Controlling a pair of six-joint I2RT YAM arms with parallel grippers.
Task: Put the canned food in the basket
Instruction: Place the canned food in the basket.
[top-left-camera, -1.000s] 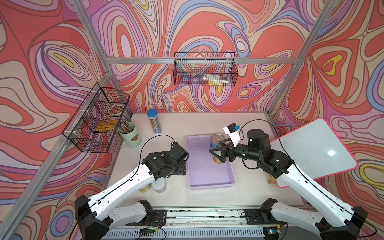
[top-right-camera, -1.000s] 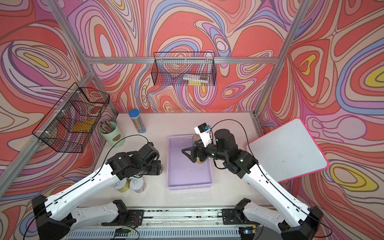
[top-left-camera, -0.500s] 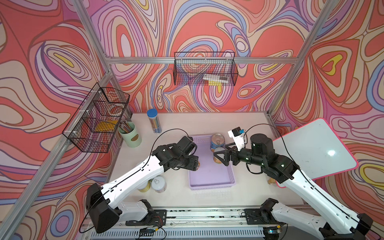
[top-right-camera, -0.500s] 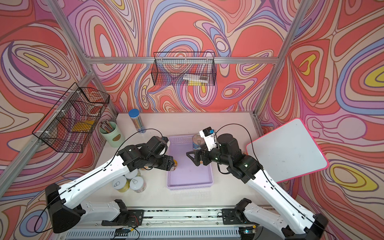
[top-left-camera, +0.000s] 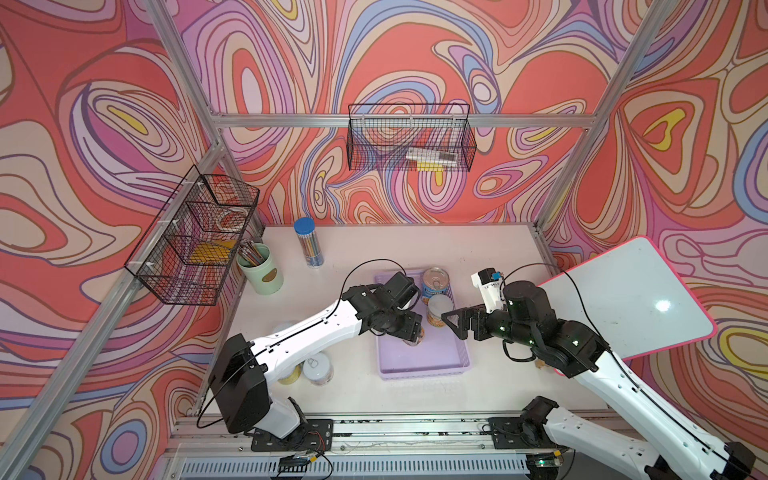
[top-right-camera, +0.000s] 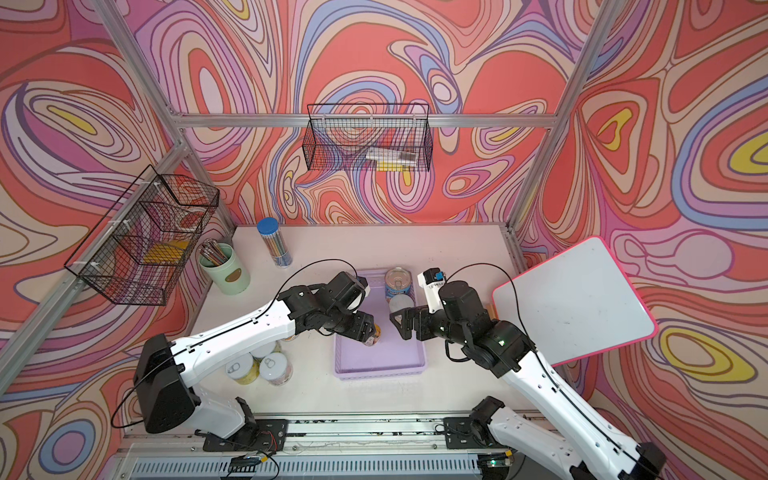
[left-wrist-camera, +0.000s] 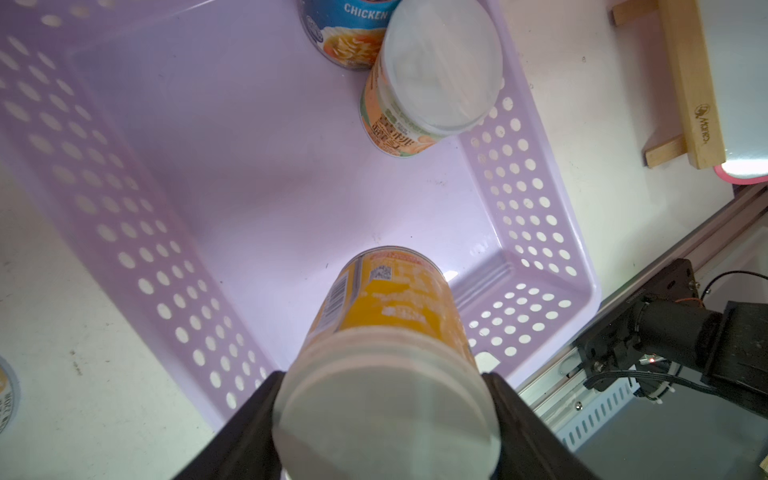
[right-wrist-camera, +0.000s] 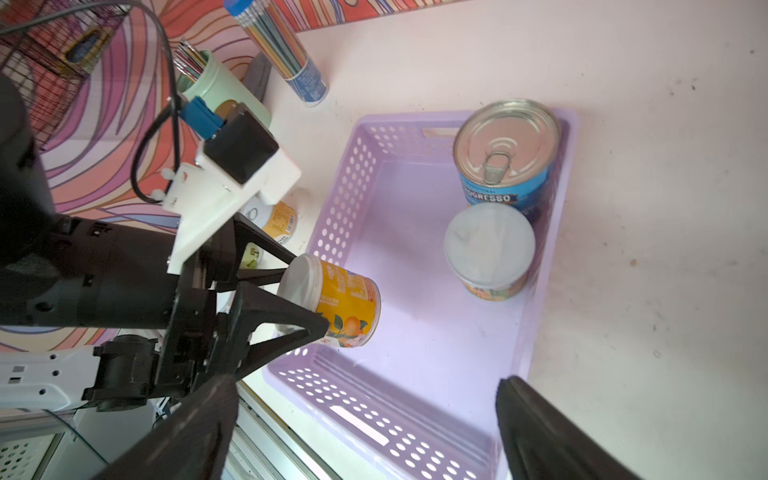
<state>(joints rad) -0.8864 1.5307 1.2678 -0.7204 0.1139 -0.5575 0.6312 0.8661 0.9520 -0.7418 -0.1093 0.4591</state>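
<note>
left gripper (left-wrist-camera: 384, 399): gripping small orange-labelled white-lidded tin (left-wrist-camera: 390, 299) over lilac perforated plastic basket (right-wrist-camera: 332, 208) | right gripper (right-wrist-camera: 365, 395): hanging near basket, jaws spread wide, holding nothing

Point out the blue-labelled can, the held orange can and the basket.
blue-labelled can (right-wrist-camera: 506, 140): right wrist view, silver top.
orange can (right-wrist-camera: 353, 300): right wrist view, label.
basket (right-wrist-camera: 344, 196): right wrist view, perforated wall.

We found both top views bright and even, with glare on the whiteboard (top-left-camera: 661, 306). The left wrist view blurred the orange can (left-wrist-camera: 390, 332) at its lid.
</note>
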